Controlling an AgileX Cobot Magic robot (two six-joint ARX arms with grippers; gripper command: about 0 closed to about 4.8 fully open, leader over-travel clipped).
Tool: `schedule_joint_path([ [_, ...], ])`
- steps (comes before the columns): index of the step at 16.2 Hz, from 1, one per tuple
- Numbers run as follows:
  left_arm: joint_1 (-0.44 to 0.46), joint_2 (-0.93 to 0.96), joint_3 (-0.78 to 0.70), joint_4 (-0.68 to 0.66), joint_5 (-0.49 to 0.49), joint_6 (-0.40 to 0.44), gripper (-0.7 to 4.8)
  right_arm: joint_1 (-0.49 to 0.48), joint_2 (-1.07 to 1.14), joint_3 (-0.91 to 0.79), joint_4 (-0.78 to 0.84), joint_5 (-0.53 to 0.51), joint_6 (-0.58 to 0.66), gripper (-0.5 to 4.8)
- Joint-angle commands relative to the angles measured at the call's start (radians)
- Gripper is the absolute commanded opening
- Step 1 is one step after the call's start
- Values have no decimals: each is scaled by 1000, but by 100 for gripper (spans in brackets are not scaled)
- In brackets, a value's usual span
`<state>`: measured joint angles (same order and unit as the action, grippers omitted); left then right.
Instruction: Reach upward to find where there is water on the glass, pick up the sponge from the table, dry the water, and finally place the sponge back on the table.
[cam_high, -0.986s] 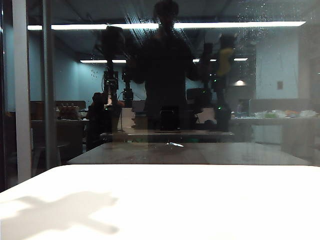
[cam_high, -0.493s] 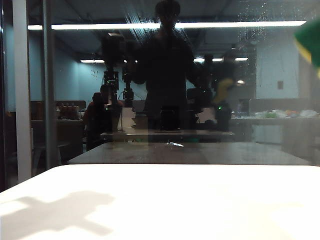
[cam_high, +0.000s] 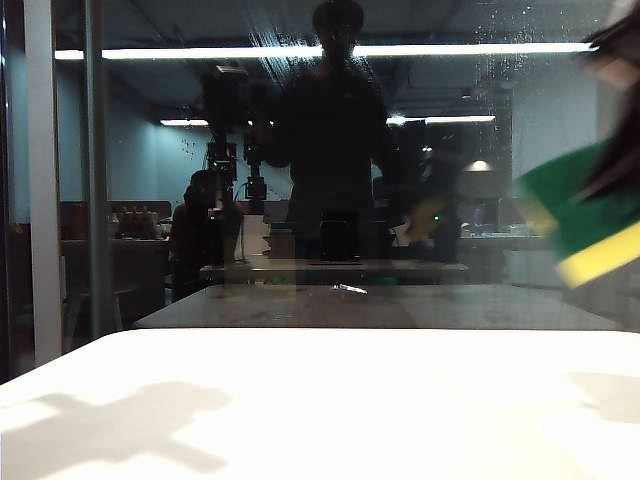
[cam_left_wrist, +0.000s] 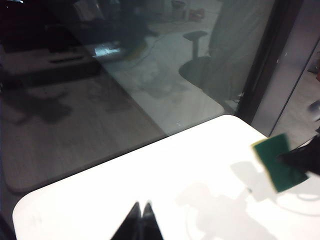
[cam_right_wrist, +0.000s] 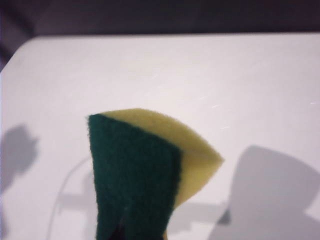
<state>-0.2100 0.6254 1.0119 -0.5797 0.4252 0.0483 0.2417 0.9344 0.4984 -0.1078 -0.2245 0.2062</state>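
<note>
The yellow sponge (cam_high: 585, 228) with its green scouring face hangs in the air at the right, above the white table (cam_high: 300, 400), blurred by motion. My right gripper (cam_high: 610, 175) is shut on it and shows as a dark streak above it. In the right wrist view the sponge (cam_right_wrist: 140, 170) hides most of that gripper (cam_right_wrist: 122, 231). In the left wrist view my left gripper (cam_left_wrist: 141, 206) is shut and empty over the table (cam_left_wrist: 150, 165), with the sponge (cam_left_wrist: 278, 161) off to its side. Water (cam_high: 500, 40) speckles the glass (cam_high: 150, 220) high up, with slanted streaks (cam_high: 275, 42).
A pale vertical frame bar (cam_high: 42, 180) stands at the left of the pane. The glass mirrors the robot, a person and a dark tabletop. The left arm's shadow (cam_high: 120, 420) lies on the table's left part.
The sponge, held by my right gripper, has entered from the upper right corner and swung down and leftward. The left arm's shadow has hardly shifted.
</note>
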Motion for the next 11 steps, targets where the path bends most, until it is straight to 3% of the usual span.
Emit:
schedule_joint_path([
  [1,-1,-2,1,13,6,-4,-5,80,158,3,164,2,64,-9],
  [6,-1,-2,1,13,10,-28,-5,172,425,5,346,12,149,-9],
  [11,-1,-2,1,13,10,-34,-5,187,568,7,402,-20,213,-9],
])
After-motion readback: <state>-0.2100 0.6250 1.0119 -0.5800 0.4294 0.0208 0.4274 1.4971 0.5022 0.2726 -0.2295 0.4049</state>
